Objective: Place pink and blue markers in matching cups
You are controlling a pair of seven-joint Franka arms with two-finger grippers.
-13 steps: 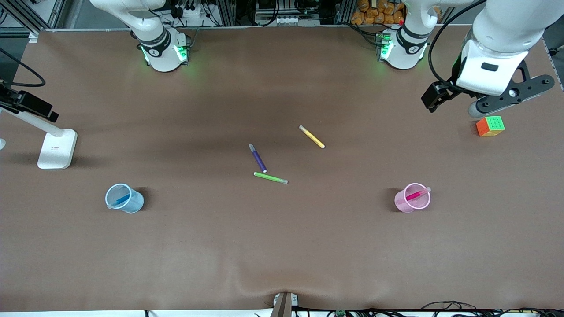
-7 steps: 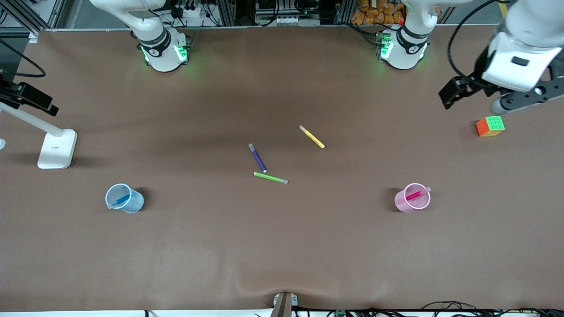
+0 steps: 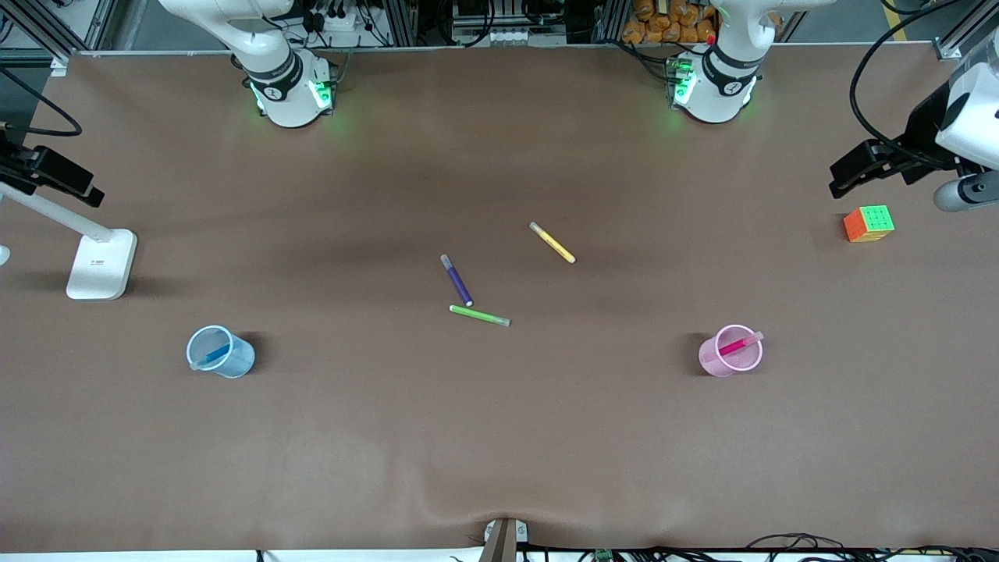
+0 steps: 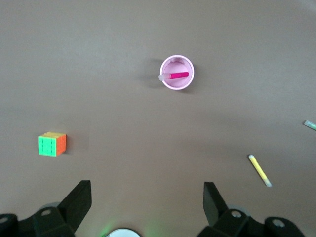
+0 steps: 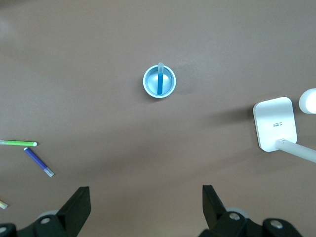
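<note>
While both claws gape empty, pink marker (image 3: 734, 346) in pink cup (image 3: 716, 361), blue marker (image 3: 216, 353) in blue cup (image 3: 238, 364).

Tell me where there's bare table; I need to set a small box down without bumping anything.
The widest bare stretch runs along the table edge nearest the front camera, below the blue cup and the pink cup. Bare strips also lie between each cup and the middle. The middle is crowded: purple marker, green marker and yellow marker.
</note>
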